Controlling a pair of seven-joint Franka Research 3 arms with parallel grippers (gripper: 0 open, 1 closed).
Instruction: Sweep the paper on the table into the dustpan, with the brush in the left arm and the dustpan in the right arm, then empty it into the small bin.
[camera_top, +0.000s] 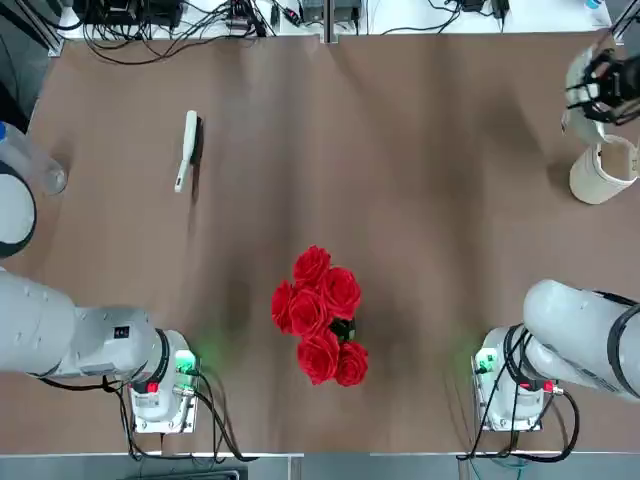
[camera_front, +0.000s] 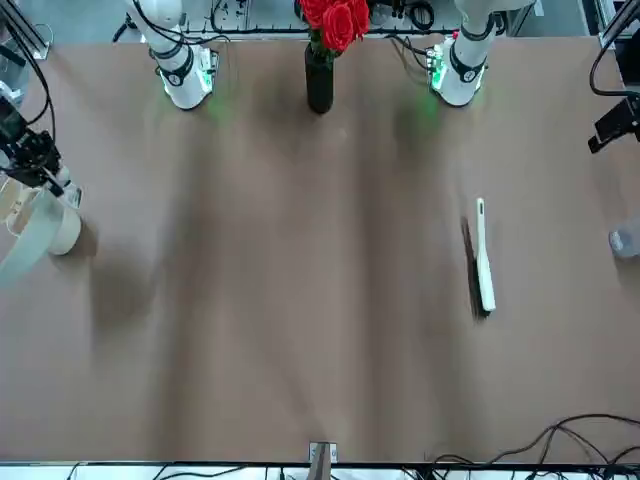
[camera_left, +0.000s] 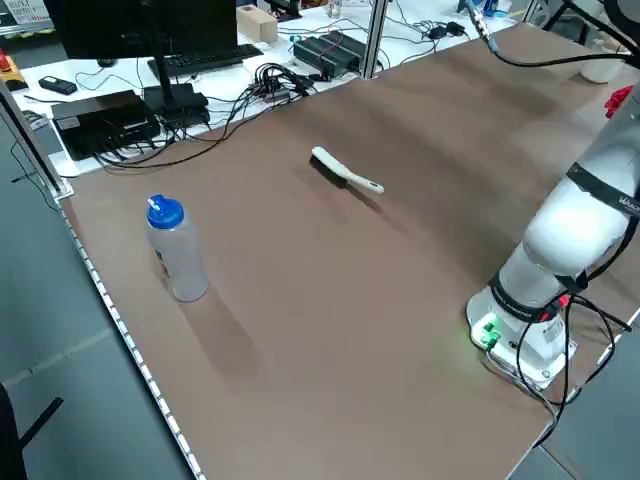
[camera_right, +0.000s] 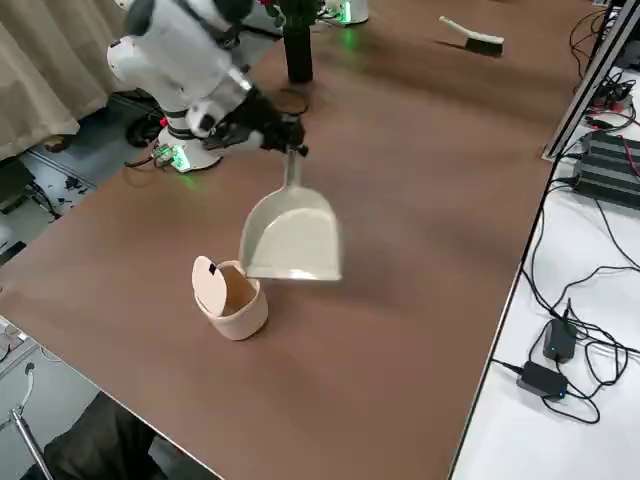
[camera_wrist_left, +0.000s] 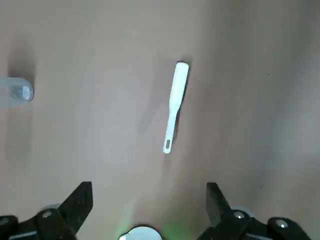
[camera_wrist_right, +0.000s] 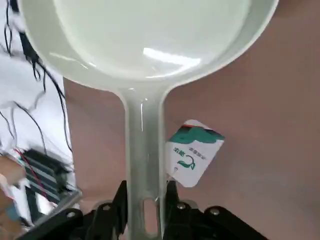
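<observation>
**Dustpan held over the bin; brush lies loose ahead of the idle left claw**

Right claw (camera_wrist_right: 145, 200): clenched on the handle of the dustpan (camera_right: 290, 235), fingers pinching either side of it. The scoop hangs clear of the desk (camera_top: 420, 180), mouth tipped down and outward from the claw, its leading edge just above and beside the small bin (camera_right: 232, 297). The bin sits at the desk's far right edge, lid flap standing up. Dustpan's long axis runs from the claw straight toward the bin, so any emptying turns on that line: judged as the tipping stage, with the mouth close to the rim but not plainly over the opening.

Left claw (camera_wrist_left: 145, 200): released, fingers spread wide, holding nothing, parked high near its own base. The brush (camera_top: 187, 150) lies flat on the desk well ahead of it, on the left arm's side, far from the right arm. Its long axis runs roughly away from the claw, handle end nearer, bristles along one side.

Paper: a white-and-green printed packet shows beside the dustpan's handle; the scoop's visible inside looks bare, and the bin's contents are hidden.

Also on the desk: a vase of red roses (camera_top: 322, 315) between the two bases, and a clear bottle with blue cap (camera_left: 175, 250) at the left edge.
</observation>
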